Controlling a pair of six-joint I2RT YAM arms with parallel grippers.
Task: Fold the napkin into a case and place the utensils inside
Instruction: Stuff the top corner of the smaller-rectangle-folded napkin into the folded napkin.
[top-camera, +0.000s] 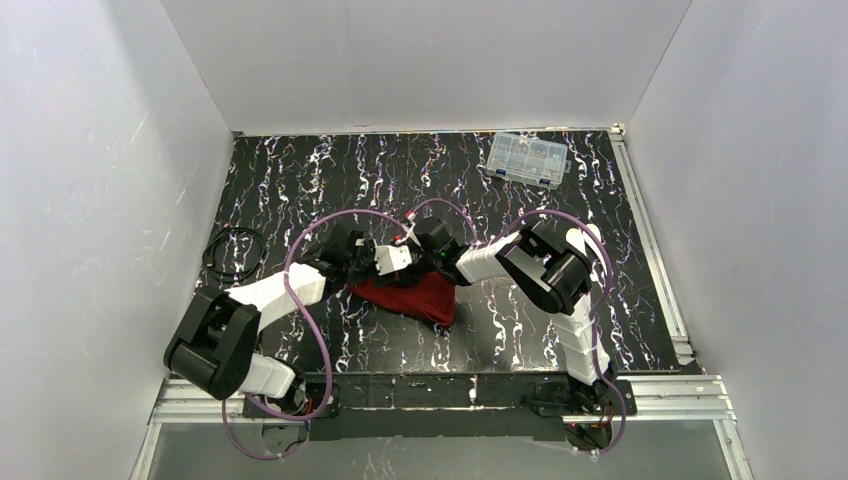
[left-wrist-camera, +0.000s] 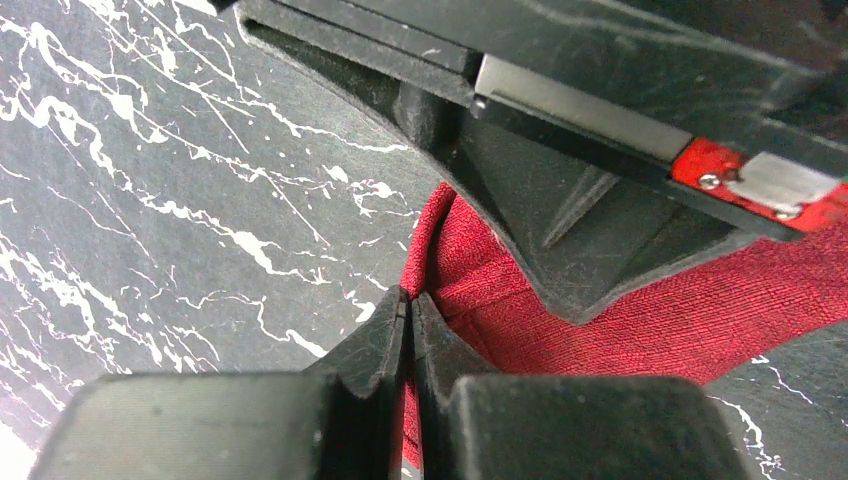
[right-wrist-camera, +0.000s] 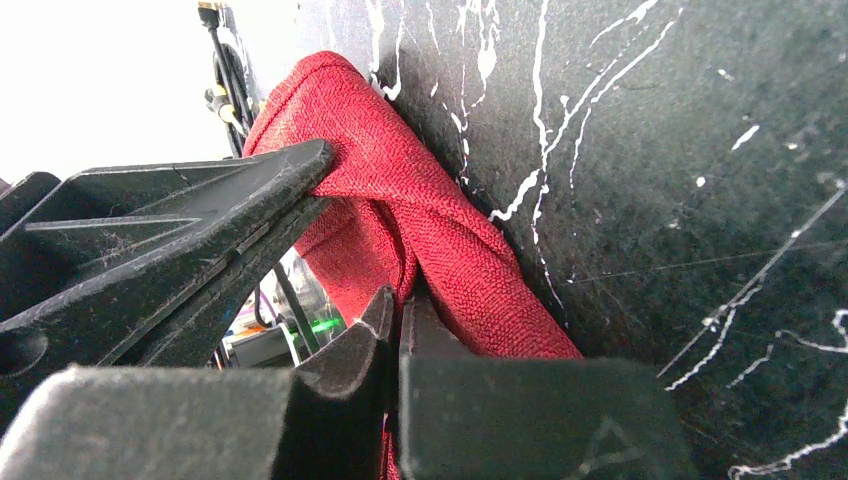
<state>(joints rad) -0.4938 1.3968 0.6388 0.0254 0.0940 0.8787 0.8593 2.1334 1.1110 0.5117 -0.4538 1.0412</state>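
The deep red napkin (top-camera: 418, 298) lies in the middle of the table as a folded, roughly triangular wad; I cannot tell whether it forms a case. Both grippers meet at its far edge. My left gripper (top-camera: 366, 266) (left-wrist-camera: 408, 305) is shut, with a fold of red cloth (left-wrist-camera: 560, 310) pinched between its fingers. My right gripper (top-camera: 387, 266) (right-wrist-camera: 397, 305) is shut on a rolled edge of the napkin (right-wrist-camera: 420, 220), a finger's width from the left one. Each wrist view shows the other gripper's black finger (left-wrist-camera: 560, 225) (right-wrist-camera: 190, 235) close by. The utensils lie at the right of the table, partly hidden by my right arm.
A clear plastic compartment box (top-camera: 526, 159) sits at the back right. A coil of black cable (top-camera: 235, 256) lies by the left wall. Aluminium rails run along the right side (top-camera: 650, 240) and the front edge (top-camera: 450, 400). White walls enclose the table.
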